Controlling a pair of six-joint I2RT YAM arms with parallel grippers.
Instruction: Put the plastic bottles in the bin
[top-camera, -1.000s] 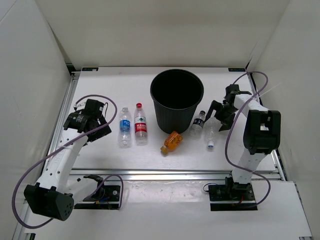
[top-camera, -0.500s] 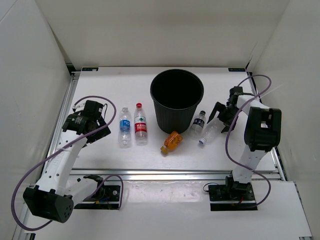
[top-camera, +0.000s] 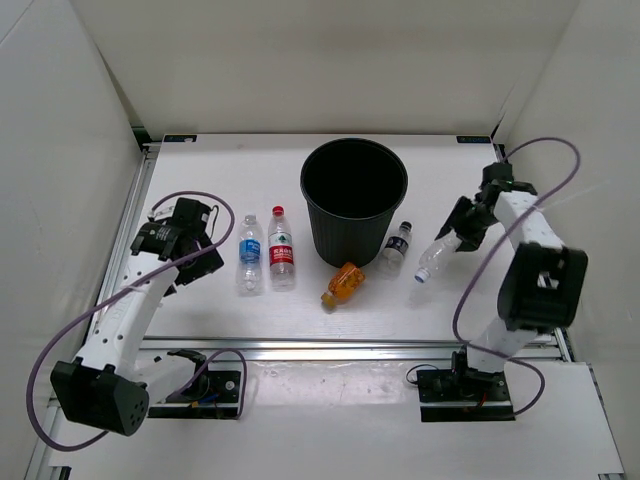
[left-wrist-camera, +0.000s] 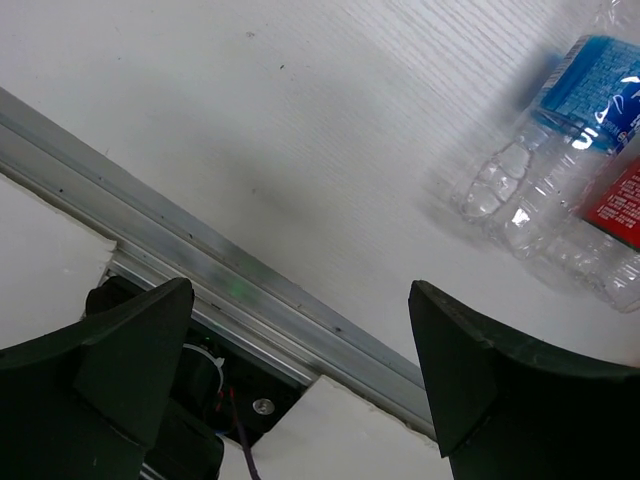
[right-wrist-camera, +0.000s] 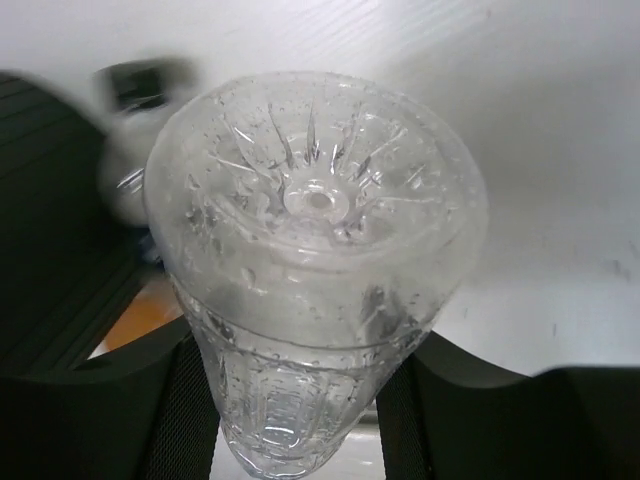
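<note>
Bottle in hand: the plain clear bottle (top-camera: 436, 259) sits between the jaws of the right gripper (top-camera: 461, 234), which are closed onto its body. It lies to the right of the bin (top-camera: 352, 243) and clear of it, tilted with the cap end lower and pointing toward the near-left. I cannot tell whether the cap touches the table (top-camera: 520, 300).

Right wrist view: the ribbed base of the bottle faces the camera. The dark fingers (right-wrist-camera: 186, 418) press the wall on either side, so the hold is on the body toward the base end.

Handling (judgement):
- Looks empty apart from droplets inside, so very light.
- The wall is thin and soft and will dent under a hard squeeze. It may spring or twist out of the grip.
- The surface is smooth and round, so it is likely slippery. The ribbed section of the body gives a better bite than the shoulder or neck.
- It is not fragile, so a drop into the bin should do no harm.

Left gripper (left-wrist-camera: 300, 295): jaws spread wide and holding nothing, hanging over the table just beside the blue-label bottle (top-camera: 250, 266).

Other bottles, all on the table:
- The red-label bottle (top-camera: 282, 250) lies next to the blue one, left of the bin.
- The orange bottle (top-camera: 343, 284) lies at the bin's near side.
- The small dark-label bottle (top-camera: 397, 244) is close to the bin's right wall.

The bin looks empty from above.
</note>
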